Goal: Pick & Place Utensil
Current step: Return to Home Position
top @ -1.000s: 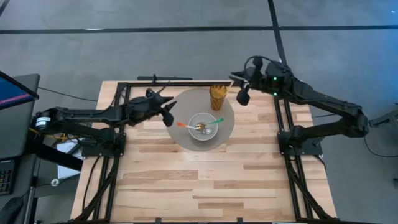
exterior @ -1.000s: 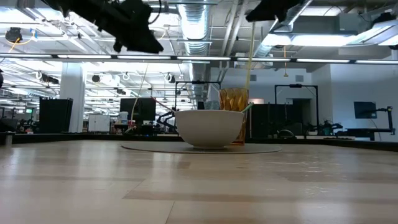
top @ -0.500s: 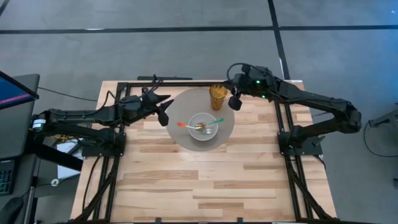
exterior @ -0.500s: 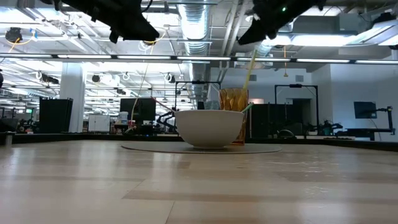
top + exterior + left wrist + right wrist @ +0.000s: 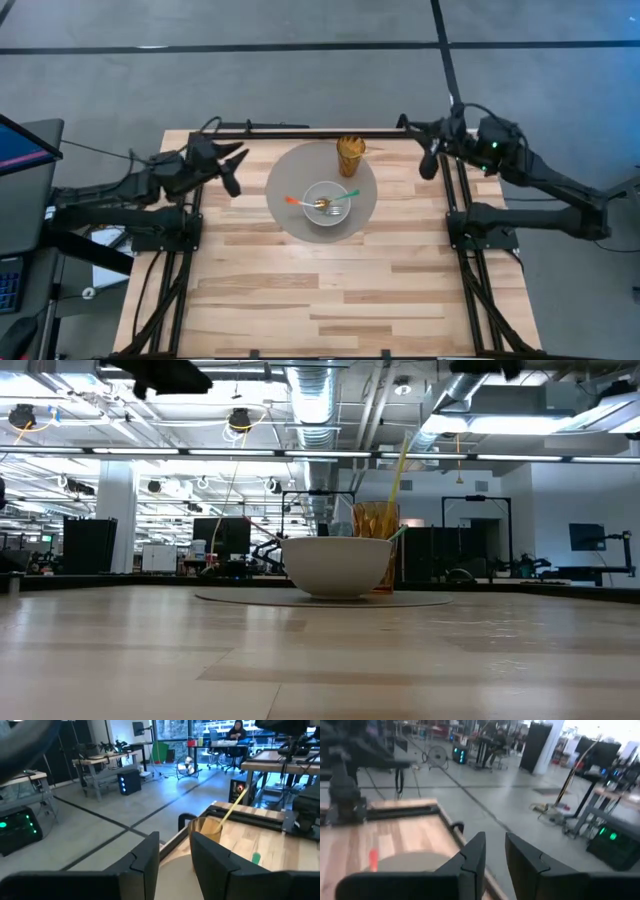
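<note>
Hovering off the mat (image 5: 290, 180) on either side | left fingers (image 5: 147, 857) released, empty | right fingers (image 5: 475, 855) released, empty | cup (image 5: 349, 153), straw (image 5: 398, 465) leaning inside, beside bowl (image 5: 338, 568): between both fingers, well apart | judged: setting done, clearance spares the straw a knock

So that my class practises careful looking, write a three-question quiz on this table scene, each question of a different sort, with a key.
1. True or false: the yellow straw leans in the yellow cup.
2. What lies in the white bowl? A) utensils B) the straw C) nothing
3. Fill in: the left hand and right hand hang beside, not over, the gray ____.
Key: 1 true; 2 A; 3 placemat.
</note>
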### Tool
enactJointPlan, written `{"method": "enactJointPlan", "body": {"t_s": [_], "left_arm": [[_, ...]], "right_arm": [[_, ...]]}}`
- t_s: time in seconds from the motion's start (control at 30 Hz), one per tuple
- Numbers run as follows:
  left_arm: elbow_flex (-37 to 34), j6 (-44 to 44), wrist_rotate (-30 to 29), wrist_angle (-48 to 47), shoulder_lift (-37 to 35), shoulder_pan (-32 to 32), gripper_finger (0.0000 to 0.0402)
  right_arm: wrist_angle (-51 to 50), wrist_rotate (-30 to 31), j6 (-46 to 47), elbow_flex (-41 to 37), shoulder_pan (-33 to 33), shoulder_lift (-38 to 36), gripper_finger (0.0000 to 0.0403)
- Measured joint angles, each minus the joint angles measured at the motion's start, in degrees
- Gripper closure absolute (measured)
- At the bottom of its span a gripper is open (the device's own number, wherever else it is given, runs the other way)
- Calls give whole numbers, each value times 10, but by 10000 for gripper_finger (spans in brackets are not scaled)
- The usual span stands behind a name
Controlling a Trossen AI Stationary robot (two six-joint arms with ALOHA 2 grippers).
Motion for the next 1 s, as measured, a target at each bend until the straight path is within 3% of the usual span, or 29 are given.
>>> {"method": "enactJointPlan", "body": {"t_s": [0.13,0.27,0.4,0.53,0.63,0.9,1.0], "left_arm": [[-27,0,0,-18,-64,0,289],[-72,-12,0,-20,-140,0,289],[-123,-51,12,-19,-216,1,289],[-171,-80,70,-18,-279,0,289],[-202,-81,100,-9,-313,0,289],[-268,-81,111,-6,-361,0,289],[-287,-69,171,-7,-364,0,289]], "right_arm": [[7,-10,21,-81,0,-73,336],[65,-71,22,-158,0,-141,336],[101,-213,43,-223,3,-194,335],[121,-333,73,-281,17,-230,335],[135,-346,96,-322,31,-249,335],[240,-346,97,-438,58,-286,335],[262,-346,97,-474,70,-301,335]]}}
